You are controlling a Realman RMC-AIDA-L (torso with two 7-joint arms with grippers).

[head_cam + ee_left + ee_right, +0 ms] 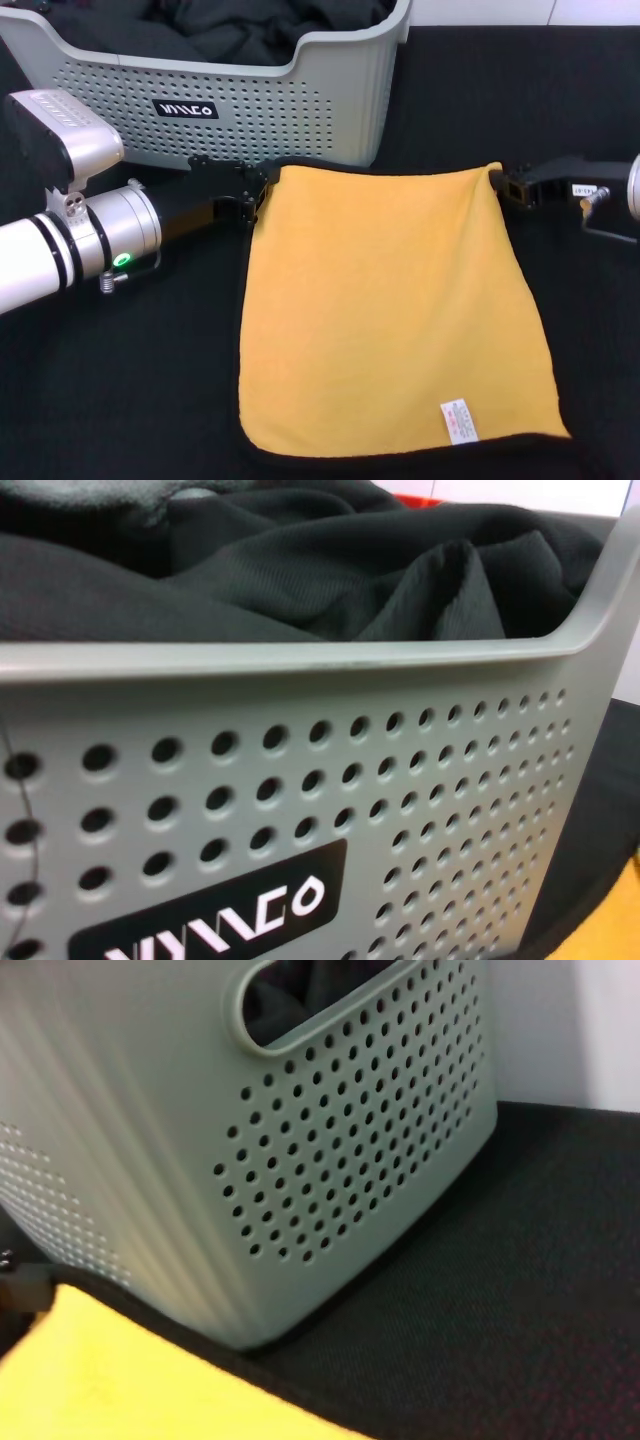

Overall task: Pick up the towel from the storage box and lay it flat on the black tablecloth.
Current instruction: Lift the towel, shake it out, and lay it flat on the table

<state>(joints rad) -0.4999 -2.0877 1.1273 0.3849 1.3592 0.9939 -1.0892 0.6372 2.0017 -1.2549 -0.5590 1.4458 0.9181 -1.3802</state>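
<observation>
Head view: towel (395,310) spread yellow-up on tablecloth (120,390); left gripper (258,193) and right gripper (505,186) jaws clamp its far corners.

We read little here. Storage box (250,100) front wall carries a black logo label (186,109) with white letters, upright in the head view; left wrist view shows it (215,910) partly cut off, unreadable. Towel (390,310) has a white care label (459,421) at 5 o'clock, red print illegible.
</observation>
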